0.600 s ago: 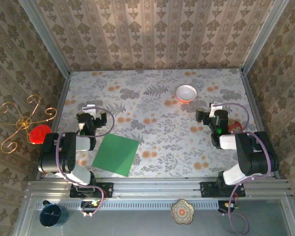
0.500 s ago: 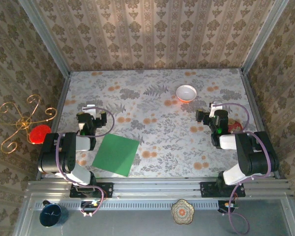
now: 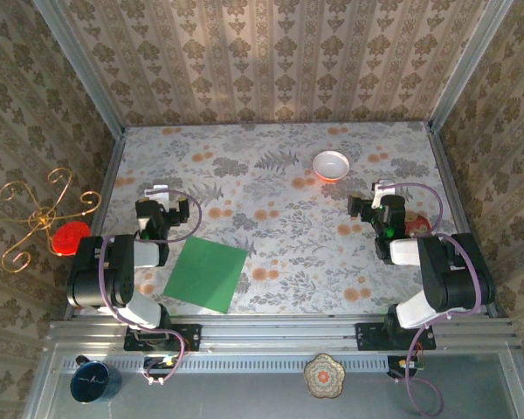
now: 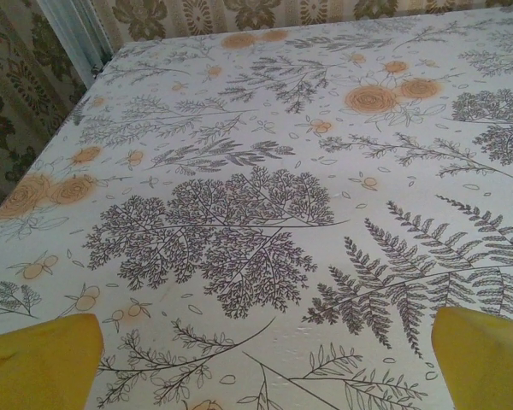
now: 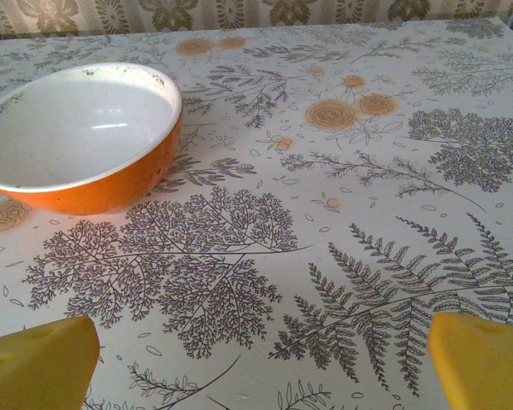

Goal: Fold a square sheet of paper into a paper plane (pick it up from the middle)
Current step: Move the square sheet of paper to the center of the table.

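Note:
The square sheet of paper (image 3: 206,274) is bright green and lies flat and unfolded on the flowered table, just right of my left arm's base. My left gripper (image 3: 163,209) hovers behind the sheet's far left corner, apart from it. In the left wrist view that gripper (image 4: 269,367) is open, its yellow fingertips (image 4: 43,359) at the frame's bottom corners over bare tablecloth. My right gripper (image 3: 374,205) sits far right. In its wrist view it (image 5: 261,367) is open with nothing between its fingertips (image 5: 483,359). The paper plane is not yet folded.
A white bowl with an orange-red outside (image 3: 331,164) stands at the back, also ahead-left of the right gripper (image 5: 77,137). A red object (image 3: 417,224) lies beside the right arm. Patterned walls enclose the table; a gold ornament (image 3: 35,218) and red disc (image 3: 70,237) hang left.

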